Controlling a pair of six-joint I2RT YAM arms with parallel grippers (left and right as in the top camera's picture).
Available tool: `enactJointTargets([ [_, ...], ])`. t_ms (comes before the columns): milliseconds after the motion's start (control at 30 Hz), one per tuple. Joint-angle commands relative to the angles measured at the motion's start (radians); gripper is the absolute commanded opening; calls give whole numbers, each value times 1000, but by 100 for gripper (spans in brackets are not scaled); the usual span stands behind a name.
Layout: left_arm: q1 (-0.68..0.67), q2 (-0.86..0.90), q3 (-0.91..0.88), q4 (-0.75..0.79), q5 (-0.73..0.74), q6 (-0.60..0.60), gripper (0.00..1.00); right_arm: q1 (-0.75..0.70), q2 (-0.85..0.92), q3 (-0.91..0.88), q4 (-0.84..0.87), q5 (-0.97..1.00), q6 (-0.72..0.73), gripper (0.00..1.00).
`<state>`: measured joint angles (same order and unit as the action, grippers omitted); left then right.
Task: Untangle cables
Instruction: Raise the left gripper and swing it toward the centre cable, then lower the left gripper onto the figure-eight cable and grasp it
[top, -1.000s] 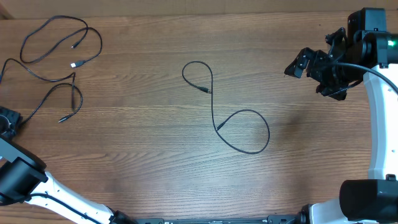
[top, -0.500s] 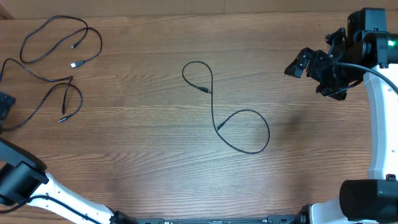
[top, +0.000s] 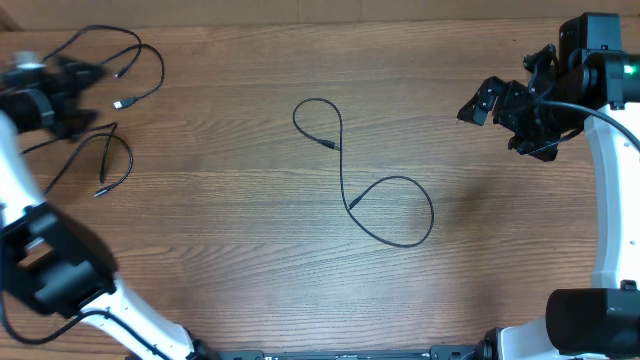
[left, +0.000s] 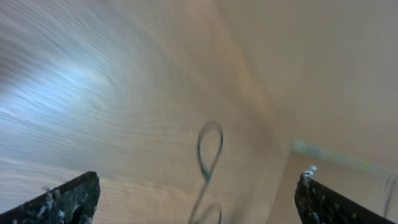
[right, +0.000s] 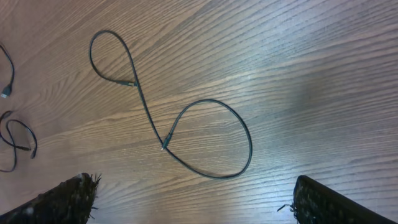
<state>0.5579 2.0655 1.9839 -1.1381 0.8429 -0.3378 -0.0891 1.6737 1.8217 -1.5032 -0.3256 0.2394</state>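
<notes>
The right gripper is seen spread wide and empty, and a looped cable is laid out ahead of it. The left gripper is likewise spread, nothing pinched, with the other cables strewn close around it.

Overhead faces straight down on the desk. Both wrist views, far off, share its looped cable, ahead of left gripper (blurred) and right gripper.

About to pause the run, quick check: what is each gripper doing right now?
Left gripper: open, holding nothing.
Right gripper: open, holding nothing.
</notes>
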Motion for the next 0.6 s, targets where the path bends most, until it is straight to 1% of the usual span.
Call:
enactJointTargets([
  [0, -191, -15, 7, -79, -140, 57, 100, 3, -13, 2, 3, -5, 2, 100],
  [100, -307, -15, 7, -152, -271, 80, 100, 3, -13, 2, 3, -5, 2, 100],
  [133, -382, -15, 6, -196, -344, 80, 100, 3, -13, 2, 3, -5, 2, 100],
  [267, -549, -15, 2, -247, -455, 80, 100, 3, -13, 2, 3, -5, 2, 100],
  [400, -699, -15, -1, -265, -560, 80, 99, 3, -13, 2, 3, -5, 2, 100],
  [567, -847, -11, -6, -268, -706, 80, 100, 3, -13, 2, 3, -5, 2, 100],
])
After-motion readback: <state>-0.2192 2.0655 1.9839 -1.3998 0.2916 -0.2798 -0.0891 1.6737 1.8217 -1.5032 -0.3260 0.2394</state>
